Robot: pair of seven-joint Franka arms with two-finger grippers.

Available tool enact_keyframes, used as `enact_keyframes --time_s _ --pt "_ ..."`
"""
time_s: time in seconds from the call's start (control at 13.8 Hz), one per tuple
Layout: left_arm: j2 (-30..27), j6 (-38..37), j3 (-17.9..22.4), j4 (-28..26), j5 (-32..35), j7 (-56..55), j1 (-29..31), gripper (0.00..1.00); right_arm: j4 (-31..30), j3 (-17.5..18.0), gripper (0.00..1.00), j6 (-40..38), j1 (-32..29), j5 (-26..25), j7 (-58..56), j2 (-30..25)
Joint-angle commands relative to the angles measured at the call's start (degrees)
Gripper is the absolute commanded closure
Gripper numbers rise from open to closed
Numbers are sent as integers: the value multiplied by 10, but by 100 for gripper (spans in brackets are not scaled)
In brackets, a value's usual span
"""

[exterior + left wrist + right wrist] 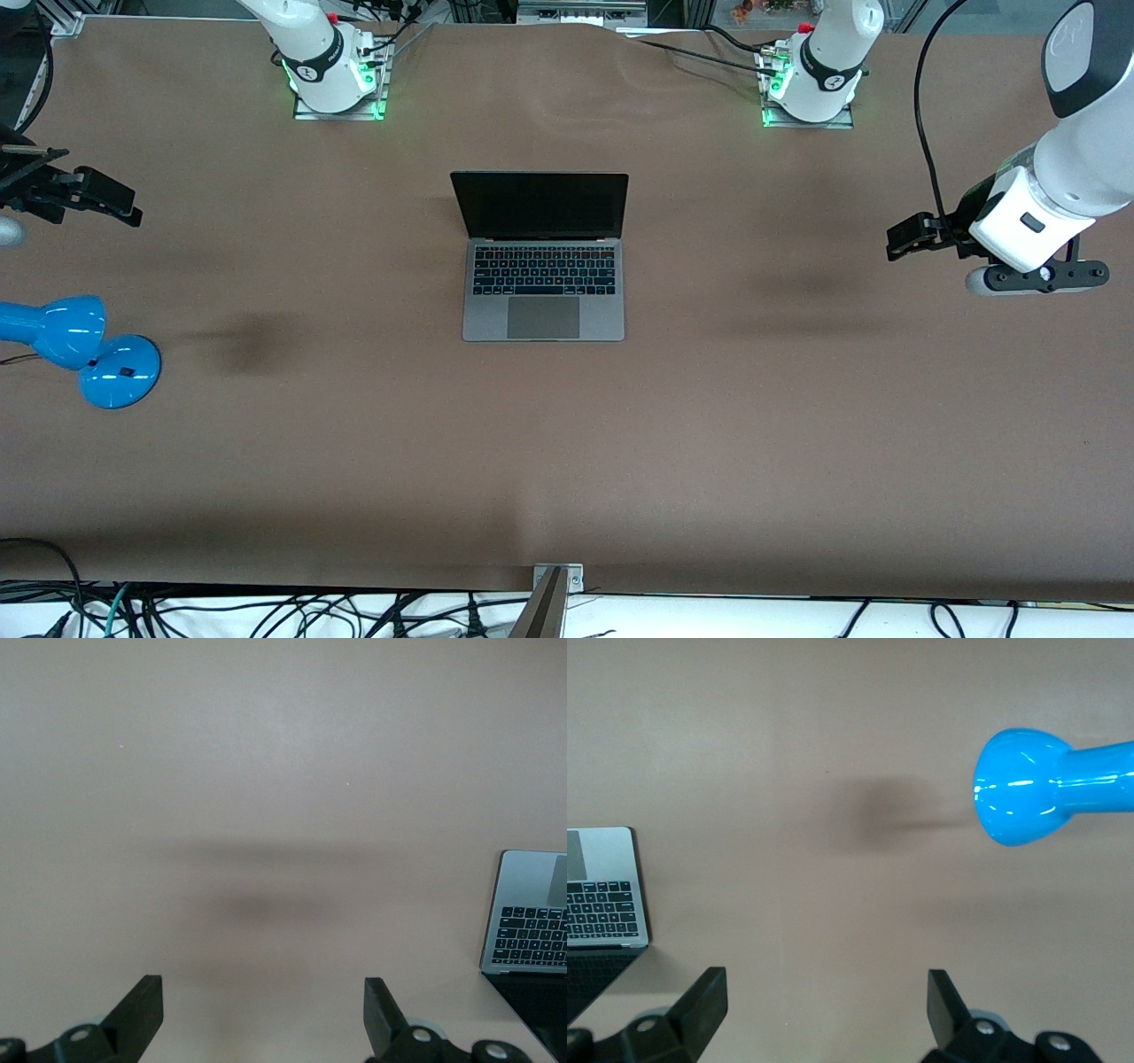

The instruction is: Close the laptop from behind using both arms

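Front view shows the big brown table (709, 425) with the laptop (543, 266) sitting open in its middle, between the two arms' ends, its black screen standing up. Both arms wait up in the air: the left gripper (908, 239) hangs over the table's left-arm end with its fingers (142, 1014) spread wide and holding nothing. The right gripper (111, 202) hangs over the right-arm end, also spread wide and holding nothing, above the small blue lamp (80, 350).

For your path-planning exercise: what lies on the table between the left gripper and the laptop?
Nothing: the front view shows only bare brown table and a faint shadow between the open left gripper, up over its end of the table, and the open laptop.
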Motion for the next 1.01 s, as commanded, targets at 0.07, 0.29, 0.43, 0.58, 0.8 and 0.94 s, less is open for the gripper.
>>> enact_keyframes --time_s 0.07,0.29,0.43,0.58,0.8,0.94 --pt "-9 -2 5 -9 7 9 -3 0 5 -5 0 3 1 12 -2 1" --pt "-9 2 4 -14 7 9 -3 0 5 -5 0 2 1 11 -2 1" --pt "-9 2 4 -15 7 9 -4 0 5 -6 0 2 1 11 -2 1" --pt "-8 3 4 -18 7 7 -8 0 5 -5 0 2 1 11 -2 1" --pt "-8 5 -2 -21 6 3 -10 0 5 -6 0 1 1 11 -2 1" --pt "-6 6 -3 -21 6 1 -16 0 5 -5 0 0 0 11 -2 1"
